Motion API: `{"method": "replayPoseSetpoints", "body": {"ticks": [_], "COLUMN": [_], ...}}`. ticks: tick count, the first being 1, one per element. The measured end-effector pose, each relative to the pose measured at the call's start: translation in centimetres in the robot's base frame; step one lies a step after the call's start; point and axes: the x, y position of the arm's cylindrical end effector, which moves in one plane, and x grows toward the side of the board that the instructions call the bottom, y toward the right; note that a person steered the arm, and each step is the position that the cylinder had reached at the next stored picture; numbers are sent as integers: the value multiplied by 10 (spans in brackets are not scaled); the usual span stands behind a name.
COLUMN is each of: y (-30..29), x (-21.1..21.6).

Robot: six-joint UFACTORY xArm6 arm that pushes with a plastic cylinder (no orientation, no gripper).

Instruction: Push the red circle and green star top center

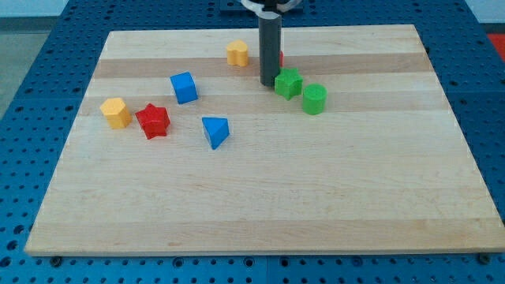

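My tip [269,83], bare and holding nothing, touches green star [288,83]; red circle [281,58] mostly hidden behind rod—nudge both gently toward view's top, avoid green cylinder [315,99].

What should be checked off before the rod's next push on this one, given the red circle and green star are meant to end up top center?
1. My tip in view, on the board: ok.
2. Tip beside the green star, at its left edge: ok; contact cannot tell.
3. Red circle location: cannot tell; only a red sliver shows behind the rod.
4. Green star already near top center: ok, roughly.
5. Green cylinder sits right of the star, away from an upward push: ok.
6. Yellow block close on the rod's left, could be bumped: not ok.
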Motion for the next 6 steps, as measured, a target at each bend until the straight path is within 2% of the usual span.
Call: {"method": "replayPoseSetpoints", "body": {"ticks": [5, 6], "y": [34, 34], "x": [0, -26]}}
